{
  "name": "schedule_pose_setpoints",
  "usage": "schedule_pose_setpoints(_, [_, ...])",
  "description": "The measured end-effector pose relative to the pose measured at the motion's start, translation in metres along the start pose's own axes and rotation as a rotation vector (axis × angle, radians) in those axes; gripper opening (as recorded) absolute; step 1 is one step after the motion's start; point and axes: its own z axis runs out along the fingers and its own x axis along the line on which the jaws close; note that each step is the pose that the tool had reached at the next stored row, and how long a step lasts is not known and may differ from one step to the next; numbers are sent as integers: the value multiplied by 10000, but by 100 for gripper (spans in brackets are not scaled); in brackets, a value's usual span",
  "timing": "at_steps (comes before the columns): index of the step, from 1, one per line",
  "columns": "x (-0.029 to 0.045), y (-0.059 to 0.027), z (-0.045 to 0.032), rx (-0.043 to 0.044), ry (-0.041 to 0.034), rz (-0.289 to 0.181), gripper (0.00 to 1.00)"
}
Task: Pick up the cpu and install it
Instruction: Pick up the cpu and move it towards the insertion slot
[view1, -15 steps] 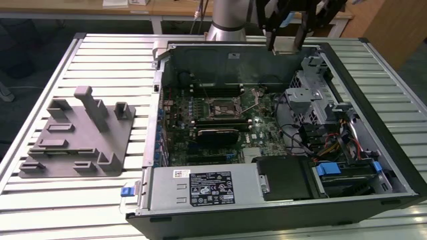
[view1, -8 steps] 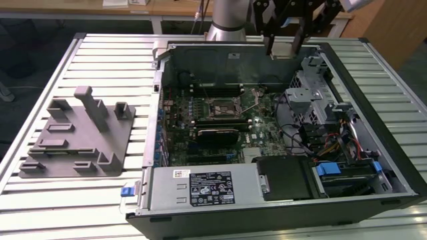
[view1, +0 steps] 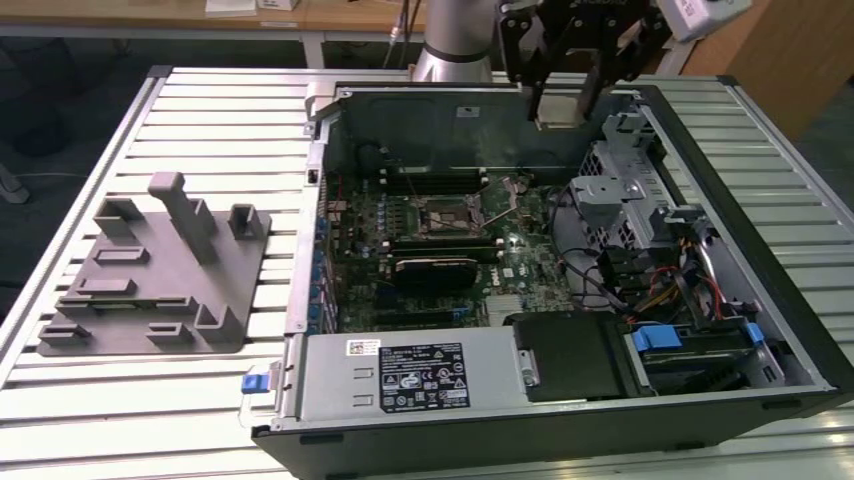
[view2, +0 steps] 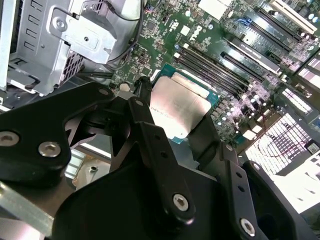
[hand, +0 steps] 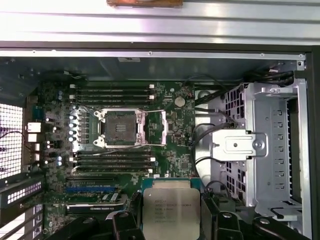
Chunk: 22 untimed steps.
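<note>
The cpu (hand: 171, 210), one flat square chip with a matte silver lid and green rim, hangs over the open computer case (view1: 801, 340), clamped between the black gripper's (view1: 561, 110) two fingers. One metal-framed socket (hand: 121, 128) sits on the green motherboard (hand: 180, 145), apart from it.

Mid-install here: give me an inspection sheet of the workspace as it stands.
Surface: slatted metal table carrying an open PC case.
Job's things: cpu held above the motherboard; socket open and empty.
Clutter: grey fixture on the table, at the exterior view's left of the case.
Grippers: gripper above the case, jaws shut on the cpu.
Cables: coloured wire bundle inside the case, at the exterior view's right.
Surroundings: wooden bench behind the table.
</note>
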Motion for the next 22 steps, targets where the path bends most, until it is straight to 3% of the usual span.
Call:
schedule_pose_setpoints(6, [55, -7, 91, 1, 1, -1, 55])
schedule_pose_setpoints(9, [120, -10, 126, -2, 0, -1, 55])
schedule_pose_setpoints(10, [243, -16, 191, -1, 0, -1, 55])
schedule_pose_setpoints(22, [432, -32, 402, -1, 0, 0, 55])
